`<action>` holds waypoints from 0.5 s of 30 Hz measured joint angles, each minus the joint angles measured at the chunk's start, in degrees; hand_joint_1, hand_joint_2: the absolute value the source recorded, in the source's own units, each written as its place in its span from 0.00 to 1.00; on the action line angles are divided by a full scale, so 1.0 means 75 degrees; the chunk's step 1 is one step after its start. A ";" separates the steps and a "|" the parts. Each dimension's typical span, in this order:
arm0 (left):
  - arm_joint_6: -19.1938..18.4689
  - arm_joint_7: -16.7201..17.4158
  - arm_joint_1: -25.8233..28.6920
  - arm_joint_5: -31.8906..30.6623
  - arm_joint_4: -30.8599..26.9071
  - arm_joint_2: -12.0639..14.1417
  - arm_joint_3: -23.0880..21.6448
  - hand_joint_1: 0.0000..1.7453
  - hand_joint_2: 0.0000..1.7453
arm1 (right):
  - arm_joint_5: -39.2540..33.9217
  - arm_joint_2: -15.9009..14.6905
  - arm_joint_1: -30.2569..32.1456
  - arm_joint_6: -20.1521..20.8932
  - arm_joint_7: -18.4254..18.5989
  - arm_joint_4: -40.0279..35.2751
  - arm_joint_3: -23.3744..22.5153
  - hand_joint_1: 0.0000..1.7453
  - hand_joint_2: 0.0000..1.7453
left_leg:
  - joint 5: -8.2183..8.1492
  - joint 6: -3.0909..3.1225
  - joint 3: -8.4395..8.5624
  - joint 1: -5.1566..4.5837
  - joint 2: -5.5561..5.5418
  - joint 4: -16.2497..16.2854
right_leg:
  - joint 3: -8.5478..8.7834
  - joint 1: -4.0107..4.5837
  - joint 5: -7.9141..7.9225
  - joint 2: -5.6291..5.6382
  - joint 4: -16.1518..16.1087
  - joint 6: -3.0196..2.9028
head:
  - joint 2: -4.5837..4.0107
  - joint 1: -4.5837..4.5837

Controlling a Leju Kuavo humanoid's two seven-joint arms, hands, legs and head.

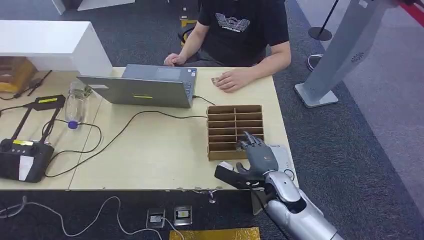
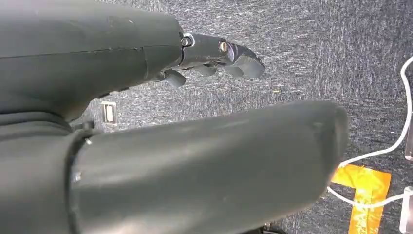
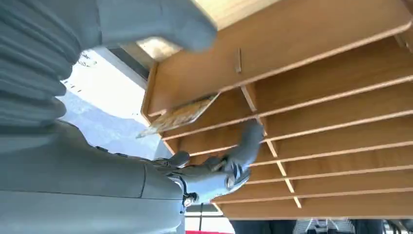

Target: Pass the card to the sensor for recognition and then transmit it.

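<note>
A wooden slotted card holder (image 1: 234,131) stands on the table near its front right. In the right wrist view a patterned card (image 3: 181,116) leans tilted in the outer slot of the holder (image 3: 311,63). My right hand (image 1: 256,159) hovers at the holder's near right corner. Its fingers (image 3: 242,148) reach toward the slots beside the card and its thumb (image 3: 160,22) is spread apart from them, so nothing is held. A flat white device (image 1: 284,156) lies on the table under that hand. My left hand (image 2: 146,53) hangs over the carpet with its fingers (image 2: 221,53) loosely bent, holding nothing.
A person sits across the table with one hand (image 1: 233,79) resting beside a small card (image 1: 216,80). A grey laptop (image 1: 145,87), a clear bottle (image 1: 76,102), a black controller (image 1: 22,157) and cables lie to the left. The table's right edge is just past the holder.
</note>
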 joint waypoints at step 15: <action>-0.0003 0.0000 0.0000 -0.0023 0.0000 0.0032 -0.0140 0.00 0.00 | 0.0402 -0.0085 -0.0001 -0.0390 0.0420 -0.0012 -0.0088 0.00 1.00 | 0.0000 0.0000 0.0001 0.0000 0.0000 0.0000 | 0.0000 0.0000 0.0000 0.0000 0.0000 0.0000 | 0.0000 0.0000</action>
